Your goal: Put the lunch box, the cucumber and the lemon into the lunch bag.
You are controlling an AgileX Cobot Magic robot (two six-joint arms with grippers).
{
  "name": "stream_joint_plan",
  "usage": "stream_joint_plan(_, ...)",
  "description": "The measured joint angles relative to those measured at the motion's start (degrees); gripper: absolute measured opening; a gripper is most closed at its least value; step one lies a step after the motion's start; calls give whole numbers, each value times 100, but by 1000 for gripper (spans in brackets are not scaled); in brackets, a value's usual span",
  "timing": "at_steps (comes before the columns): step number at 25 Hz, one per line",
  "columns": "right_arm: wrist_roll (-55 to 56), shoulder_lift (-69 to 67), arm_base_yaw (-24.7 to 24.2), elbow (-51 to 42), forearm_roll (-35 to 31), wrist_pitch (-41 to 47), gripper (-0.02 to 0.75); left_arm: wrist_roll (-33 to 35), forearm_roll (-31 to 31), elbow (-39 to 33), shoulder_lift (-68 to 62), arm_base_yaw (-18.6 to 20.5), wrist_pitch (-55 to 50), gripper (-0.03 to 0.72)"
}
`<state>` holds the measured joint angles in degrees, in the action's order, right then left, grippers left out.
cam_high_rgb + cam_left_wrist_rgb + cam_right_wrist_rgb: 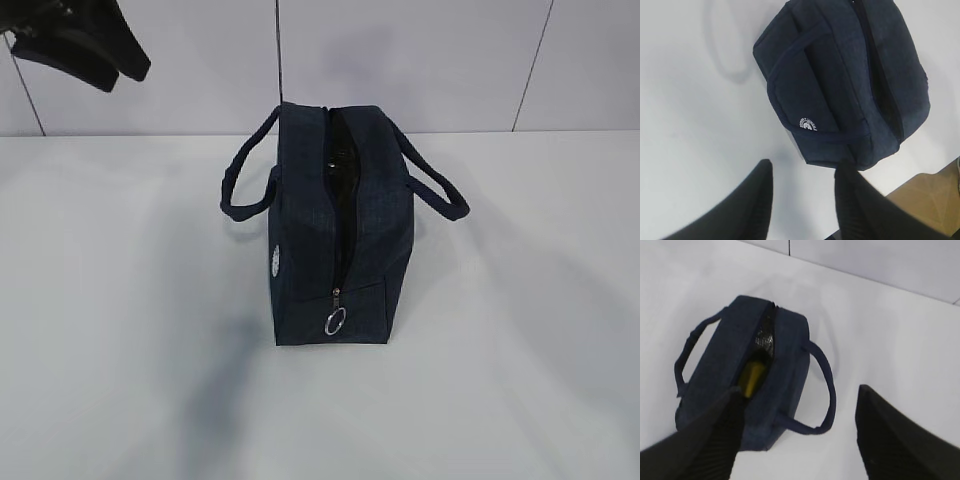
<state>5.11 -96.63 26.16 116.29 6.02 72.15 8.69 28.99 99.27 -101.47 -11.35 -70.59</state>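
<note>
The dark navy lunch bag [335, 235] stands on the white table with its top zipper open in a narrow slit and its ring pull [336, 321] hanging at the near end. In the right wrist view a yellow thing, the lemon [751, 375], shows inside the bag [785, 355] beside silvery lining. The lunch box and the cucumber are out of view. My left gripper [804, 166] is open and empty, raised beside the bag [840, 85]; it shows at the top left of the exterior view [80, 40]. My right gripper [800, 389] is open and empty, raised off to the right of the bag.
The white table [120, 330] runs out on all sides of the bag. A tiled wall [420, 60] stands behind it. In the left wrist view the table edge and a brown floor [932, 200] show at the lower right.
</note>
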Motion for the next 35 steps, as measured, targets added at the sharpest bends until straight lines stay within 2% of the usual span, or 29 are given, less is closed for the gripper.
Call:
stream_joint_plan(4, 66, 629, 11, -1092, 2, -82, 528, -41, -9, 0, 299, 0, -23, 298)
stream_joint_plan(12, 99, 2628, 11, -4108, 131, -2288, 521, -50, -9, 0, 338, 0, -36, 298)
stream_joint_plan(18, 99, 3625, 11, -5835, 249, -3337, 519, -52, -9, 0, 338, 0, -36, 284)
stream_joint_plan(31, 99, 4661, 11, -6998, 372, -4740, 515, -62, -22, 0, 410, 0, -36, 276)
stream_joint_plan(35, 99, 4992, 11, -7624, 376, -5166, 515, -62, 14, 0, 410, -13, -36, 249)
